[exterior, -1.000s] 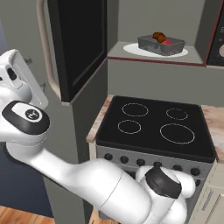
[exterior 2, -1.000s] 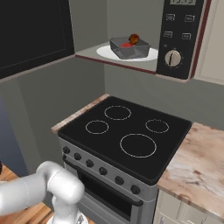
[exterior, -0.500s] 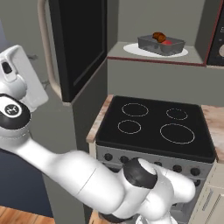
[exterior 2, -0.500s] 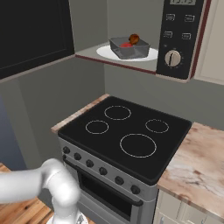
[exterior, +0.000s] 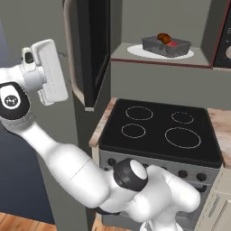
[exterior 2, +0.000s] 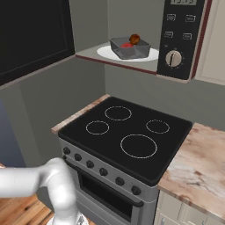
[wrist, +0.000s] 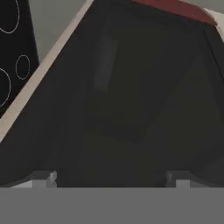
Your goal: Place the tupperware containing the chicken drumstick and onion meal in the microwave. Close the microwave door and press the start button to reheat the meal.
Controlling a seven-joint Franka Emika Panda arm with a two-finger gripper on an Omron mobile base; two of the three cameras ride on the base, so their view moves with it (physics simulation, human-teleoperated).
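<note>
Translucent grey plastic: the tupperware (exterior: 166, 45) sits inside the microwave (exterior 2: 184, 39) cavity on the white turntable plate (exterior: 135, 49), upright, near the plate's middle. In it we see the chicken drumstick (exterior: 164, 38), glossy brown-orange, poking above the rim, and the onion (exterior 2: 127, 45), a red lump lying low beside it; the two look close together, though we cannot tell if they touch. Going left to right in the left base view: the white arm reaches up at far left, with the gripper (wrist: 112, 177) at the outer face of the microwave door (exterior: 90, 49), which stands swung wide out to the left, its pale curved handle (exterior: 72, 58) running down its edge. Then the open cavity with the tub, then the dark button panel (exterior: 223, 40) at the right edge. Below is the black-topped stove (exterior: 158, 131) with four ring markings and a row of knobs, with a speckled counter (exterior 2: 197, 167) to its right. In the hand view we see the fingertips (wrist: 43, 179) spread far apart at the bottom, nothing between them, pointing at the door's dark glass at close range; we cannot tell whether they touch it. The stove rings show at that view's left edge.
</note>
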